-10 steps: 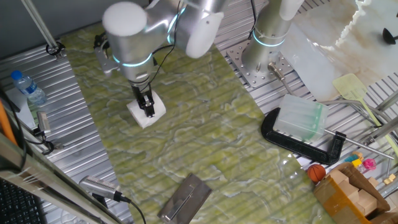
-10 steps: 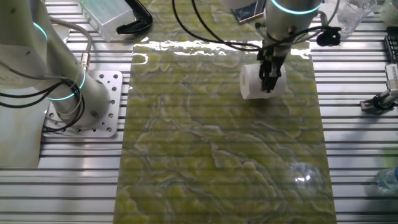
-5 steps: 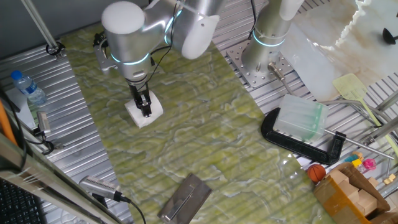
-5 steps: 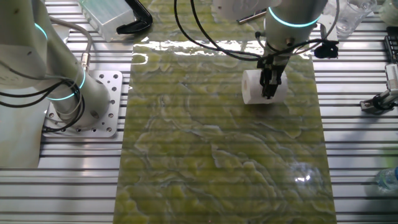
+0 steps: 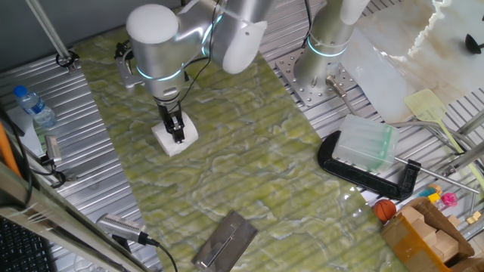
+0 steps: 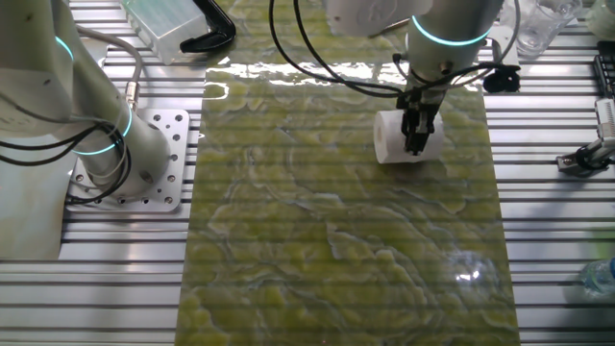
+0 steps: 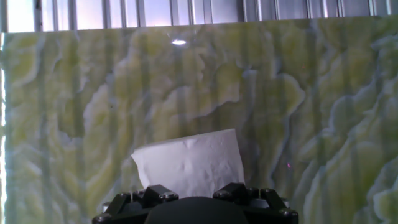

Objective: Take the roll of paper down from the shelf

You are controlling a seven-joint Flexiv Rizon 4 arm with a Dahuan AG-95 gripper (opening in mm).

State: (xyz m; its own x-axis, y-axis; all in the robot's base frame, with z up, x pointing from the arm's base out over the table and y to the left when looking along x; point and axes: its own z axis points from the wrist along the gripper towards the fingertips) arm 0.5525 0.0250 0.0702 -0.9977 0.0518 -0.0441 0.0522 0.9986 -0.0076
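Observation:
The roll of paper (image 5: 174,136) is a stubby white cylinder held just above the green marbled mat, under my gripper (image 5: 178,134). The thin black fingers (image 5: 175,122) point straight down and are closed on the roll's wall. The other fixed view shows the same grip on the roll (image 6: 396,137) by the gripper (image 6: 415,146). In the hand view the roll (image 7: 189,165) fills the lower centre, just above the gripper body. The shelf (image 5: 224,240), a shiny dark grey metal slab, lies bare at the mat's near edge, well away from the roll.
A black clamp (image 5: 367,175) with a translucent plastic box (image 5: 367,143) sits to the right. A water bottle (image 5: 35,107) and a metal tool (image 5: 121,227) lie on the slatted table to the left. A second arm's base (image 6: 120,159) stands beside the mat.
The gripper and the roll came down slightly towards the mat a second ago. They have barely moved in the last half second.

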